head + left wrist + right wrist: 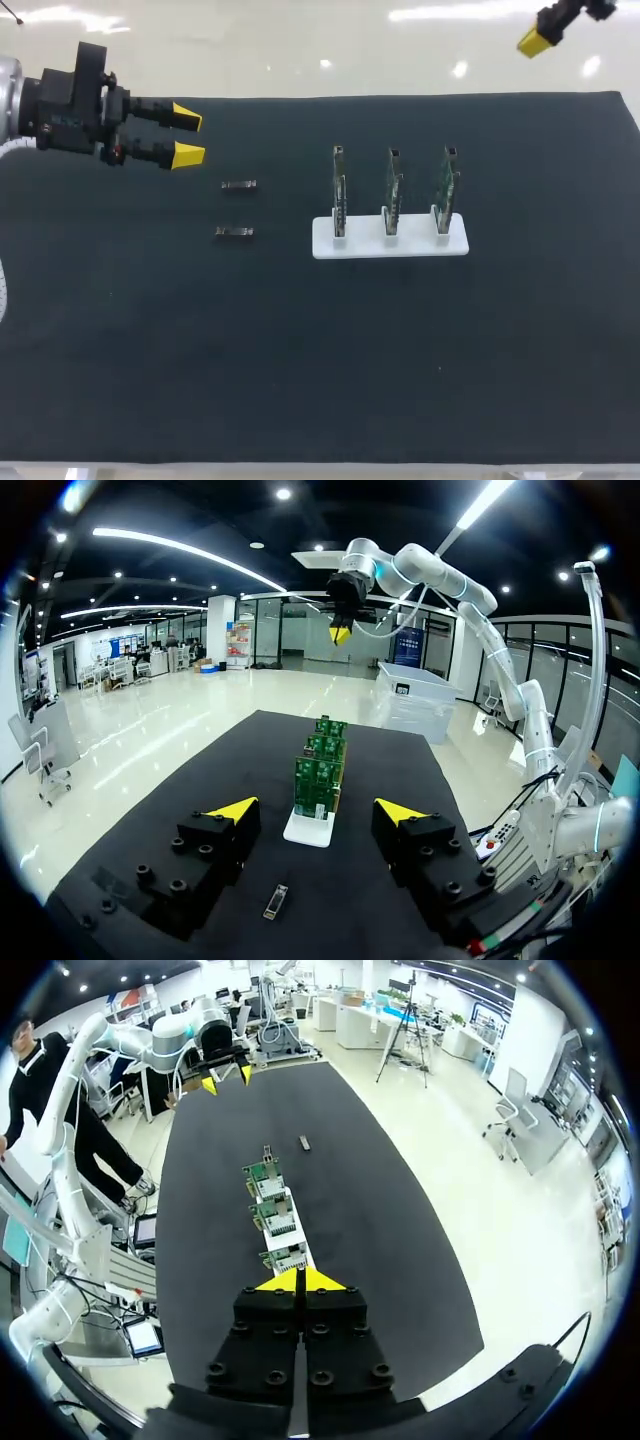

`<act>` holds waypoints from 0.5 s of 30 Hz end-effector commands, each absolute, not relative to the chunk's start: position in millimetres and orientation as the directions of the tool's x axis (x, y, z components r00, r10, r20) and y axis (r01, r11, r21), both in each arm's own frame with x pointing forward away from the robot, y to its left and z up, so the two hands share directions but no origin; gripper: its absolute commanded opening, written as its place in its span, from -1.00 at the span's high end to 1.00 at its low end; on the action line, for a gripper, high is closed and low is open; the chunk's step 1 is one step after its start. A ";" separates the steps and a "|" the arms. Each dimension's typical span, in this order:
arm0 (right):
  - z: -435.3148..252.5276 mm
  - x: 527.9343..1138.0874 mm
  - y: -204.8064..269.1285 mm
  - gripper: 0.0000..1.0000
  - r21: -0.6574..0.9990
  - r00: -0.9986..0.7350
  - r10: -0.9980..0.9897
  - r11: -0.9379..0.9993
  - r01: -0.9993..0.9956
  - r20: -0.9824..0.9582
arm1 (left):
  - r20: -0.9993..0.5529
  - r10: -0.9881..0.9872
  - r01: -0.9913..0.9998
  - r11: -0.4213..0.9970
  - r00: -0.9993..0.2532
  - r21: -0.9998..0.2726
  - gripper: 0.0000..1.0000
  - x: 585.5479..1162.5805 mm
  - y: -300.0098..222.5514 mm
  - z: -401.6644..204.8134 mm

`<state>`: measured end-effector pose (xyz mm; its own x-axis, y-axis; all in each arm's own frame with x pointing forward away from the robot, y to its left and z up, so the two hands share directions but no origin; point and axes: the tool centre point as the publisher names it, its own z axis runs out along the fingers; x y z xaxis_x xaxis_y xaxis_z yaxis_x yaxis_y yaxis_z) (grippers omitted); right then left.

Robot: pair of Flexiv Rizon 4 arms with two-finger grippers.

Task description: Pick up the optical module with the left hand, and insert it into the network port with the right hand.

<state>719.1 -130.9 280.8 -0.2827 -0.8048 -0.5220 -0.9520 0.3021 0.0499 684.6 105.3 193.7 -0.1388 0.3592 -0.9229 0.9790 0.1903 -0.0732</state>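
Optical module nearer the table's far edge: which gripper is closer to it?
Left. The left gripper, open, is close beside the optical module, away from the white stand. The right gripper, shut, is far off, beyond the stand, past the far edge of the table.

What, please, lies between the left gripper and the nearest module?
Only bare mat; the head view shows nothing between the left gripper and that module.

You have one table (320, 400), topped with a black mat (150, 330), a pale edge showing along its near side. Around the table: floor (300, 45), pale, glossy, with bright glints. Above the table: dark ceiling (200, 510), long light strips (180, 548), round spots. Beyond the table's far end: glazed partitions (290, 630).
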 end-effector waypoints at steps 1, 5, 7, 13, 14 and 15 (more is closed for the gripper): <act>281.6 710.2 -137.9 1.00 0.040 -0.287 -0.787 0.317 -0.947 -0.547 | -0.922 0.362 0.979 0.190 -0.140 -0.074 -1.00 685.7 104.7 193.5; 282.1 708.1 -139.6 -1.00 0.044 -0.298 -0.784 0.328 -0.944 -0.545 | -0.922 0.362 0.979 0.190 -0.140 -0.074 -1.00 685.7 104.7 193.5; 282.1 708.1 -139.6 -1.00 0.044 -0.298 -0.784 0.328 -0.944 -0.545 | -0.922 0.362 0.979 0.190 -0.140 -0.074 -1.00 685.7 104.7 193.5; 282.1 708.1 -139.6 -1.00 0.044 -0.298 -0.784 0.328 -0.944 -0.545 | -0.922 0.362 0.979 0.190 -0.140 -0.074 -1.00 685.7 104.7 193.5; 282.1 708.1 -139.6 -1.00 0.044 -0.298 -0.784 0.328 -0.944 -0.545 | -0.922 0.362 0.979 0.190 -0.140 -0.074 -1.00 685.7 104.7 193.5; 282.1 708.1 -139.6 -1.00 0.044 -0.298 -0.784 0.328 -0.944 -0.545 | -0.922 0.362 0.979 0.190 -0.140 -0.074 -1.00 685.7 104.7 193.5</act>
<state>708.6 -139.6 282.6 -0.2975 -0.7847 -0.5438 -0.9441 0.3265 0.0453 684.6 105.3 193.7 -0.1388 0.3592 -0.9229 0.9790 0.1903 -0.0732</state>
